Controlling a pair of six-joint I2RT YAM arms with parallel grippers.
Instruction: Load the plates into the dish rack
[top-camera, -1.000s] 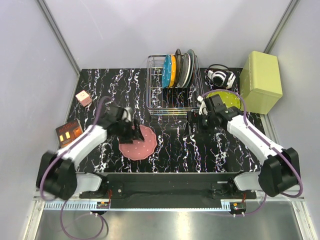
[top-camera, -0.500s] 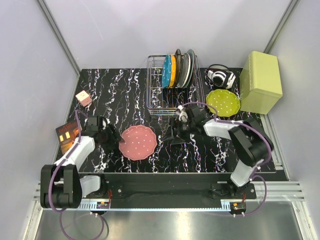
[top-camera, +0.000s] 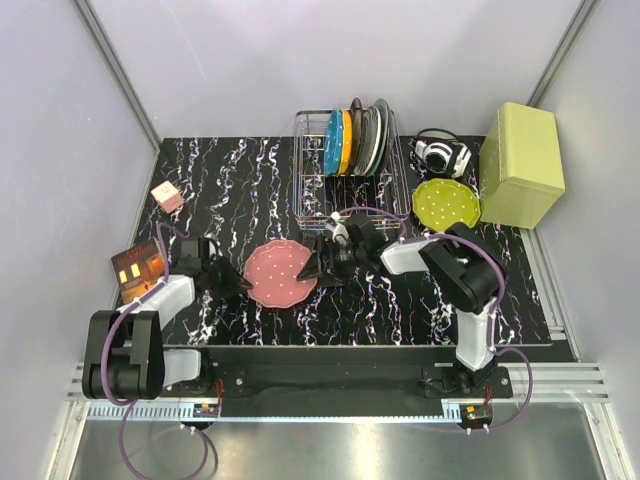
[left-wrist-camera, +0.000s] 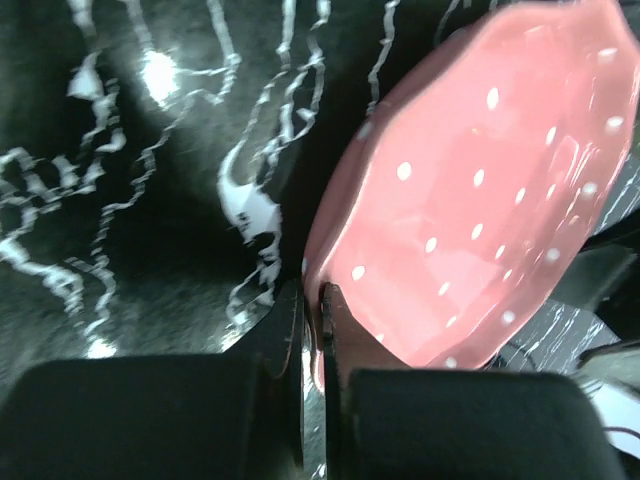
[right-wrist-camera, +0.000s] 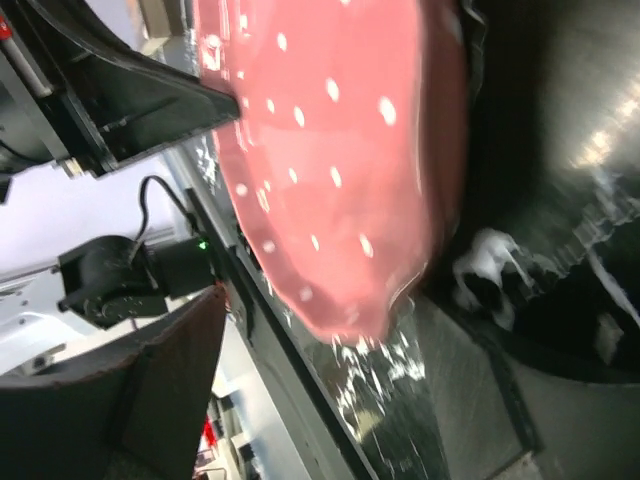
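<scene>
The pink plate (top-camera: 280, 272) stands tilted on the table between my two grippers. My left gripper (top-camera: 236, 283) is shut on its left rim, and in the left wrist view the gripper (left-wrist-camera: 312, 320) pinches the rim of the plate (left-wrist-camera: 480, 200). My right gripper (top-camera: 312, 265) is open at the plate's right edge. The right wrist view shows the plate's dotted face (right-wrist-camera: 330, 150) and one finger (right-wrist-camera: 150, 400) beside it. The yellow-green plate (top-camera: 446, 203) lies flat at the right. The dish rack (top-camera: 318, 190) holds the blue plate (top-camera: 333, 142) and the orange plate (top-camera: 346, 140) upright.
Grey and dark plates (top-camera: 372, 135) stand in the rack to the right of the orange one. A yellow-green box (top-camera: 520, 165) and headphones (top-camera: 443, 155) sit at the back right. A small pink box (top-camera: 167, 196) and a brown box (top-camera: 138, 265) are at the left.
My left gripper has shut on the pink plate's left rim. The plate has tipped up and shifted right. My right arm has swung left to the plate's right edge.
</scene>
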